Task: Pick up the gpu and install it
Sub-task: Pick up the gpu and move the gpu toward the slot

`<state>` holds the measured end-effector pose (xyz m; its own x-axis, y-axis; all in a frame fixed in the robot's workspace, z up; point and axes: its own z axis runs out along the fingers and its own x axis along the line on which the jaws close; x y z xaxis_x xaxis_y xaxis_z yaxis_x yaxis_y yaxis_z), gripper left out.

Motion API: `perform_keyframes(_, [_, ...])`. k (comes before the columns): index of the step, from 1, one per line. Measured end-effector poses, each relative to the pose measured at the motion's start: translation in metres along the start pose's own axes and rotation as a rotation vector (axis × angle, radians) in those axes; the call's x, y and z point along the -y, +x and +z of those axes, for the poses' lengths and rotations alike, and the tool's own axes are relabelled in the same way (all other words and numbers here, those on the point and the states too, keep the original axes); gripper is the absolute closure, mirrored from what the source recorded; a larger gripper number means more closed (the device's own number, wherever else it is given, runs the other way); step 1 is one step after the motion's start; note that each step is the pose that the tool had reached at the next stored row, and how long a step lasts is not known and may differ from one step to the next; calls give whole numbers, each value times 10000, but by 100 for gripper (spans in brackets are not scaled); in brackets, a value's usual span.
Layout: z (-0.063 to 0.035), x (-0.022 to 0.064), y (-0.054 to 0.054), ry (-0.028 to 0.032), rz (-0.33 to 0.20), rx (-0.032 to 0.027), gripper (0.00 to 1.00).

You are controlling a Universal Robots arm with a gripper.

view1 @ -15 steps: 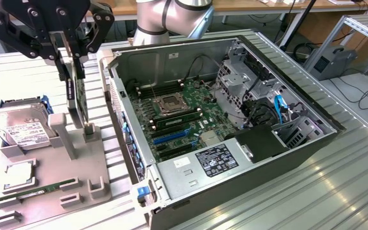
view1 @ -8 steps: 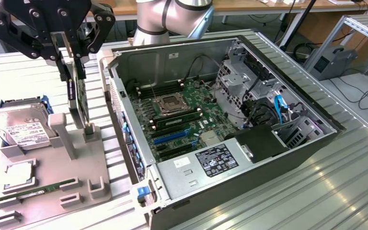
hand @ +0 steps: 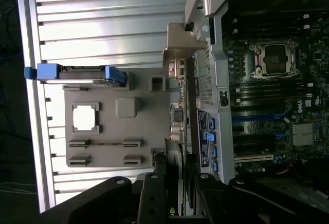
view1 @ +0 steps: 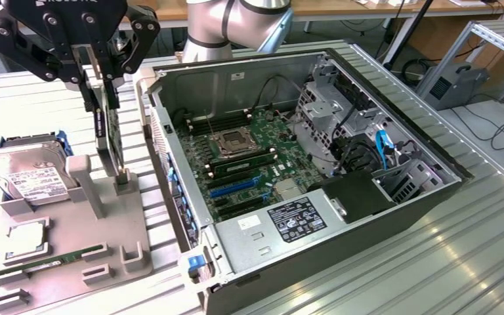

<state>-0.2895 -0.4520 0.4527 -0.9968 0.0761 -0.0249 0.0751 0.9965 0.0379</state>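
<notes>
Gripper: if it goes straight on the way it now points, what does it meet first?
The gpu. It stands on edge right in line with the downward-pointing gripper, over the grey holder tray. Beyond the card would be the tray itself. Depth is unclear, so it may already be touching.

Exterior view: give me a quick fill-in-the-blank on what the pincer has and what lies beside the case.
1. The pincer is shut on the ___, which it holds on edge.
2. The caddy of the hard drive has ___ tabs.
3. The RAM stick on the tray is ___.
Missing: gpu; blue; green.
</notes>
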Motion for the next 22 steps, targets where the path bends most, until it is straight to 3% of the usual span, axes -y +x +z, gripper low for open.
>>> perform_keyframes(22, [34, -2, -37, 0, 0, 0, 74])
